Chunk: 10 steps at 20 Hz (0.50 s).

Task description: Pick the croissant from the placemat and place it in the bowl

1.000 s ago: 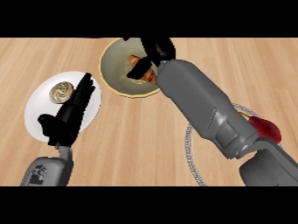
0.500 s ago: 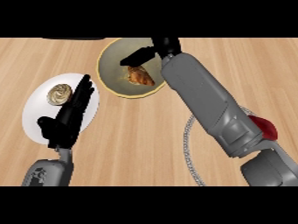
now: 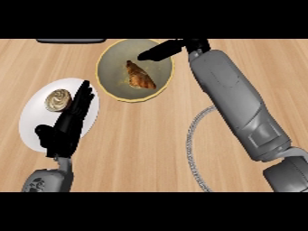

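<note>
The brown croissant (image 3: 139, 76) lies inside the grey bowl with a yellow rim (image 3: 109, 76) at the top middle of the counter. My right hand (image 3: 170, 48) hovers over the bowl's upper right rim, fingers straight and apart from the croissant, holding nothing. The grey-edged round placemat (image 3: 193, 135) shows only as an arc beside my right forearm, which covers most of it. My left hand (image 3: 68, 125) rests open at the lower left, fingers up, over a white plate.
A white plate (image 3: 37, 113) at the left carries a swirled pastry (image 3: 58, 99). A dark object (image 3: 71, 40) shows at the counter's far edge, top left.
My right hand let go of the croissant, which now lies free in the bowl, and the hand has drawn back to the upper right. The left hand has not moved.
</note>
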Motion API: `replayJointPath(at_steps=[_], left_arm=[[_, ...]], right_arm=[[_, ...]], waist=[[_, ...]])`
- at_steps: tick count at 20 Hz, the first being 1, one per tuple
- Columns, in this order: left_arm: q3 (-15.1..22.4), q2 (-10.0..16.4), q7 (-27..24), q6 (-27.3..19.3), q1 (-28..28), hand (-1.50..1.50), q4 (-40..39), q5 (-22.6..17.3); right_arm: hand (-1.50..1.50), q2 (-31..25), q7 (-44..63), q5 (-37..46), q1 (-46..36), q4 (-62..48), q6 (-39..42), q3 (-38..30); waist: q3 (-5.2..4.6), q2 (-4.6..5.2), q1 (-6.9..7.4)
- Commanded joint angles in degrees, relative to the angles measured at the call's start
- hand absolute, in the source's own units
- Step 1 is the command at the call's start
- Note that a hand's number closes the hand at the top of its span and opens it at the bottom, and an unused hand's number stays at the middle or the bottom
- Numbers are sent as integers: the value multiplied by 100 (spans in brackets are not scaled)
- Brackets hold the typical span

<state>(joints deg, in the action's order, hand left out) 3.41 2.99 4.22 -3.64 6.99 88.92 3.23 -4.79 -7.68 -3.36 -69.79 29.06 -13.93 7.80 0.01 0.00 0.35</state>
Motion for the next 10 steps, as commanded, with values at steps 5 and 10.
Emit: replayJointPath(at_steps=[5,10], left_arm=[[-140,77,110,94,-24,0,111,-106],[-208,131,81,93,31,0,124,-64]], right_arm=[[-150,-397,158,-232,878,1117,1044,-157],[-150,-583,-24,-206,1567,1599,1528,-144]], waist=[[-1,-15,-44],[-1,-10,-42]])
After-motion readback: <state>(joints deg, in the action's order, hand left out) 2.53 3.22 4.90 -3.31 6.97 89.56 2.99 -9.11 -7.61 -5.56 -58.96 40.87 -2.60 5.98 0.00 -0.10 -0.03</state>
